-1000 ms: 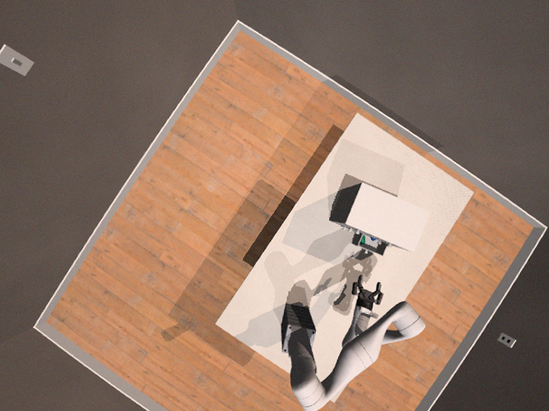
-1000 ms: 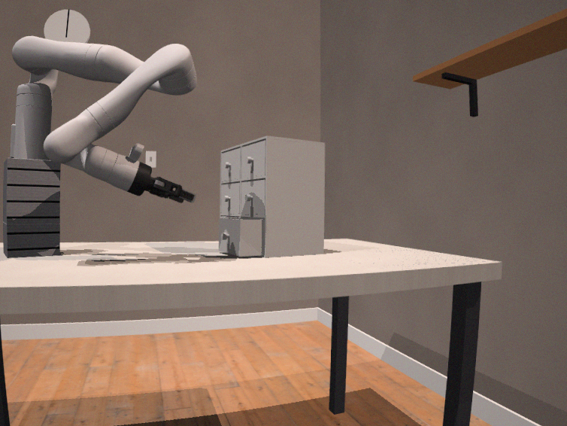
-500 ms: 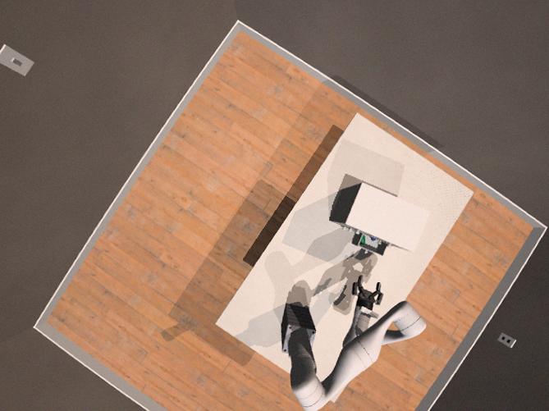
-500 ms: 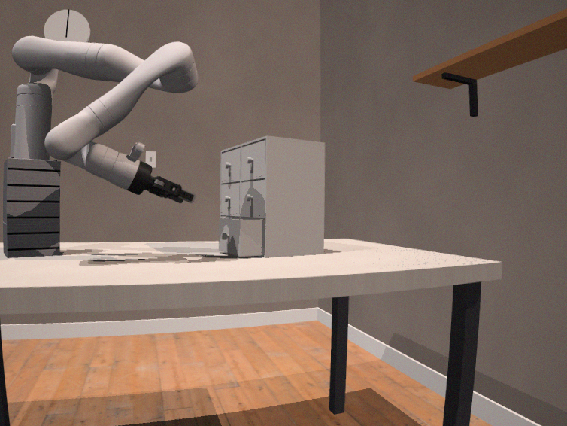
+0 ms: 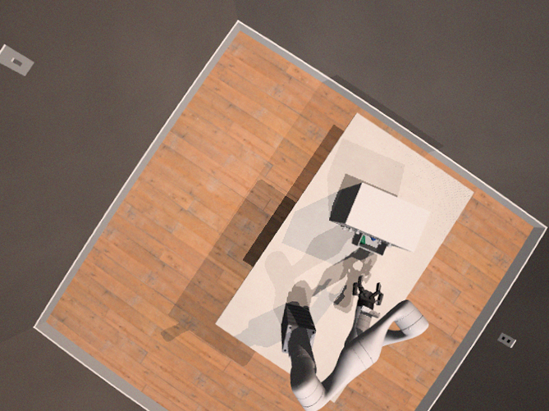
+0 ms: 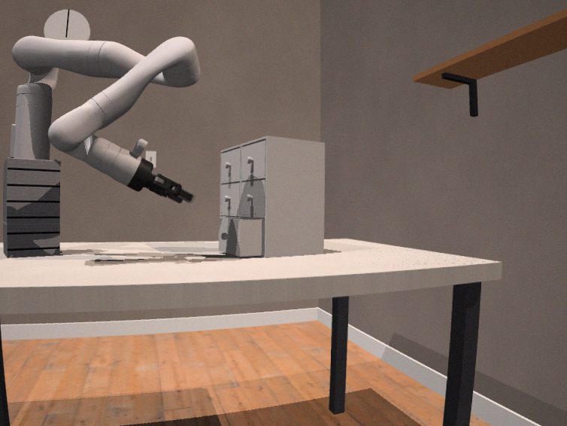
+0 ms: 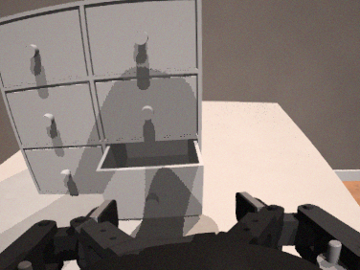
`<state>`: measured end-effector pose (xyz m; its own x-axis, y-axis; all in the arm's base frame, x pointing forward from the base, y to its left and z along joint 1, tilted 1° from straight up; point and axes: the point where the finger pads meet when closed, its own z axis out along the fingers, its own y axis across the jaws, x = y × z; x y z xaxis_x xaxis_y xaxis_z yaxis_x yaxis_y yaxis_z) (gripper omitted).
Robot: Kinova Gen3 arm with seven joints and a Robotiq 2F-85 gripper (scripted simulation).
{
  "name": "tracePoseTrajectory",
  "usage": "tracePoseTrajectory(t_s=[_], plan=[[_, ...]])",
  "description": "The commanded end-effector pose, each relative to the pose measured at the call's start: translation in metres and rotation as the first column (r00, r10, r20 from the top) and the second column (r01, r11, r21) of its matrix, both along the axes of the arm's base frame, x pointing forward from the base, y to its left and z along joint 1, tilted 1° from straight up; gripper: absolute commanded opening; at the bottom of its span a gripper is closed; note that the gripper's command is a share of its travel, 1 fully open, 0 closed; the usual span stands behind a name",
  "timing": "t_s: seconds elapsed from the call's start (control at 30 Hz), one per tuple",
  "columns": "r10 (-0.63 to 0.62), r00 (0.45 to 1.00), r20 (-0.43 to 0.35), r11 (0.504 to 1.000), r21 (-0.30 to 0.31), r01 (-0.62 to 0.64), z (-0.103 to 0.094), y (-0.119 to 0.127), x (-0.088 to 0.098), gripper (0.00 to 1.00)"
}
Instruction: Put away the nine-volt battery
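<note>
The small white chest [image 5: 389,216] [image 6: 292,192] [image 7: 147,26] stands on the table [image 5: 442,189] [image 6: 366,261] [image 7: 268,141], with six drawers in two columns. Its bottom right drawer [image 5: 380,248] [image 6: 247,237] [image 7: 122,191] is pulled partly out; the others are in. From above, a green thing [image 5: 363,240] and a blue thing [image 5: 373,239] show inside it. My gripper [image 5: 369,285] [image 6: 186,196] [image 7: 176,210] is open and empty, a short way in front of the chest, above the open drawer's height and tilted down toward it. I cannot make out a nine-volt battery on the table in any view.
The arm's dark pedestal [image 5: 298,323] [image 6: 31,206] stands on the table's near end. A wooden shelf [image 6: 494,50] hangs high on the wall behind the chest. Arm shadows fall on the table between the pedestal and the chest.
</note>
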<state>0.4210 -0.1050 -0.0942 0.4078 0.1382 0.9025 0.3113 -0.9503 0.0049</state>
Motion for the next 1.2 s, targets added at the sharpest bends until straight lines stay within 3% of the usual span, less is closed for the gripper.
tracePoseTrajectory(t_s=[0.0, 0.67, 1.17], plan=[[0.005, 1.000, -0.006, 1.000, -0.008, -0.005, 0.0051, 0.0013, 0.0035, 1.00], [0.001, 0.992, -0.129, 0.999, -0.048, -0.007, 0.0094, 0.0014, 0.0035, 1.00], [-0.010, 0.965, -0.264, 0.996, -0.092, -0.015, 0.0141, 0.0014, 0.0034, 1.00]])
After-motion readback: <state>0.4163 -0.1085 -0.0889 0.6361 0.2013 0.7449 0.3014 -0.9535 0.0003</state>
